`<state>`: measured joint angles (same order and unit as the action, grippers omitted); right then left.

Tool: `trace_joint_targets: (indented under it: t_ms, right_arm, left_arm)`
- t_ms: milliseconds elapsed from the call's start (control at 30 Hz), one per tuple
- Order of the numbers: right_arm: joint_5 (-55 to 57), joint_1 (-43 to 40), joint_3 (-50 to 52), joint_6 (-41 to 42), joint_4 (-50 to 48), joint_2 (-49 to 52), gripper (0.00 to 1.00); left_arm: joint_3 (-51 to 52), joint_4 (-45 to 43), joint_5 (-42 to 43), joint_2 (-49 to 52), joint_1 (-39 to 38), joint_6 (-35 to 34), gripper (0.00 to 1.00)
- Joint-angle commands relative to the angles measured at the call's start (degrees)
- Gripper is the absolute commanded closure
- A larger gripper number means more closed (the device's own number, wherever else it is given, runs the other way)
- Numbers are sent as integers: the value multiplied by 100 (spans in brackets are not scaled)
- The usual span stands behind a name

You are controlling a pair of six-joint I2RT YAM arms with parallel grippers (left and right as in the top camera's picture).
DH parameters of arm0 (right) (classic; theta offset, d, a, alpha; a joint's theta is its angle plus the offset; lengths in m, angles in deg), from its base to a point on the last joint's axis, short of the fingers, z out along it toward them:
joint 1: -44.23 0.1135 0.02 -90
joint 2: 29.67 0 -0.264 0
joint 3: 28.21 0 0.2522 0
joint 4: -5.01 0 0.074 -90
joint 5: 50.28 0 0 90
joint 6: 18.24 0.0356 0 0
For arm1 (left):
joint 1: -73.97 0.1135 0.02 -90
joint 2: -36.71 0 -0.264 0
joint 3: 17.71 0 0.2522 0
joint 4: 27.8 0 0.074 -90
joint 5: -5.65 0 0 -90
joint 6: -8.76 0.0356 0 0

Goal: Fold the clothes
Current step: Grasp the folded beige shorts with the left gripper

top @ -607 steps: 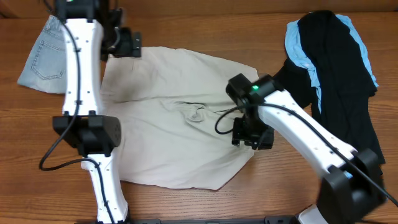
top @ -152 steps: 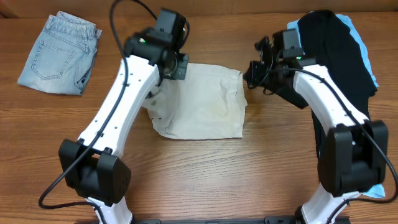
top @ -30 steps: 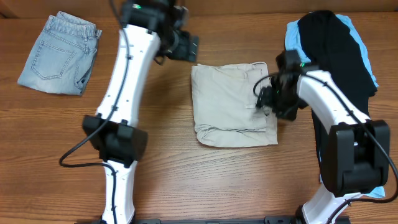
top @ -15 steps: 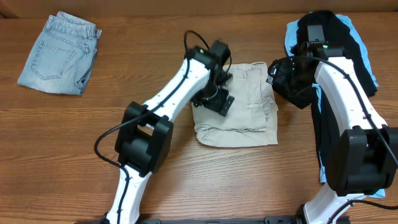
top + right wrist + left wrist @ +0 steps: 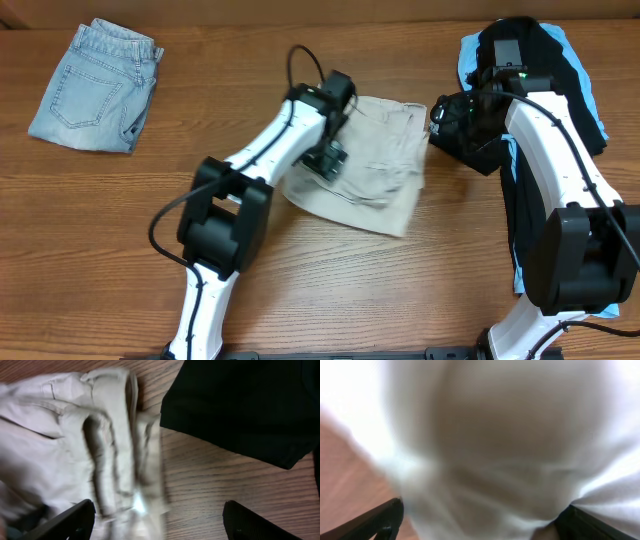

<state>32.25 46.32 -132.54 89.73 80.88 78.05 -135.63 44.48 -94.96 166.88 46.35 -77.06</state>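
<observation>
Khaki shorts point(image 5: 385, 172): folded, askew beneath left gripper point(image 5: 328, 160), jaws wide.
Right gripper point(image 5: 438, 116): jaws wide, empty, beside black garment point(image 5: 545, 80).
Denim shorts point(image 5: 95, 85): well apart.

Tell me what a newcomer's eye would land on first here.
The folded khaki shorts lie askew mid-table, with the open left tool down on their left part. A black and sky-blue pile runs along the right edge beside the open right tool. Pale denim shorts lie at the far left.
</observation>
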Motion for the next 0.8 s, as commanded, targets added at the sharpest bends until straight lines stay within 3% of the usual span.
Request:
trace_joint_targets:
  t_ms: [0, 67, 167, 333, 433, 600, 767]
  right_arm:
    - [52, 20, 92, -48, -33, -120, 14]
    - [52, 20, 94, -48, -35, -120, 14]
    - [55, 20, 94, -48, -55, -120, 14]
    - [55, 9, 94, -46, -103, -120, 14]
    - [55, 9, 94, -46, -114, -120, 14]
    - [181, 9, 94, -46, -120, -120, 14]
    - [186, 9, 94, -48, -133, -120, 13]
  left_arm:
    - [61, -417, -1762, -11, 649, 671, 2]
    - [-164, -796, -1847, -11, 859, 1016, 0]
    - [-901, -507, -1335, -13, 922, 1067, 0]
    - [-2382, 750, 1014, -13, 697, 1438, 0]
    - [-2723, 1276, 1926, -13, 459, 1888, 0]
    - [-2426, 1668, 1834, -7, -96, 2286, 0]
    - [-1340, 1075, 1027, -7, -625, 2208, 0]
